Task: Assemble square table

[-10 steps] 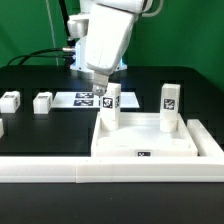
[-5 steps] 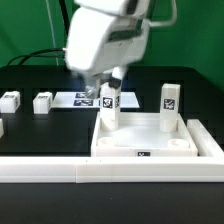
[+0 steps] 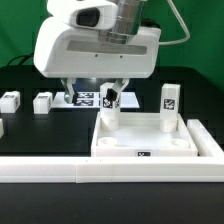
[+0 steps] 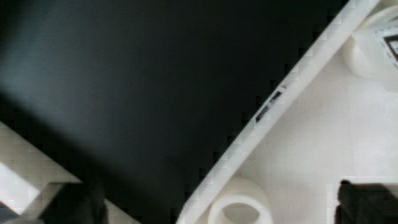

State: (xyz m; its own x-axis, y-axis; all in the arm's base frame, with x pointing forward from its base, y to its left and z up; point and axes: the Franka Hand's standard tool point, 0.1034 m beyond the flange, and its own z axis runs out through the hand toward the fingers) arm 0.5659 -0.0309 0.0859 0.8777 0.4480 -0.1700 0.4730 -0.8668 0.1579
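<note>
The white square table slab (image 3: 145,143) lies at the exterior view's right. Two tagged white legs stand upright in its far sockets, one at the left (image 3: 110,106) and one at the right (image 3: 169,106). My gripper (image 3: 97,88) hangs just left of and in front of the left leg, not touching it. In the wrist view the slab's rim (image 4: 285,95) runs diagonally with a small tag on it, and a round empty socket (image 4: 237,211) lies between my dark fingertips (image 4: 372,201). The jaws stand wide apart with nothing in them.
Two loose white legs (image 3: 10,100) (image 3: 42,101) lie on the black table at the exterior view's left, another at the very edge (image 3: 2,127). The marker board (image 3: 82,98) lies behind my gripper. The long white border wall (image 3: 60,172) runs along the front.
My gripper has left the top of the left leg, moved to the exterior view's left and toward the camera, and turned. The leg stays upright in its socket.
</note>
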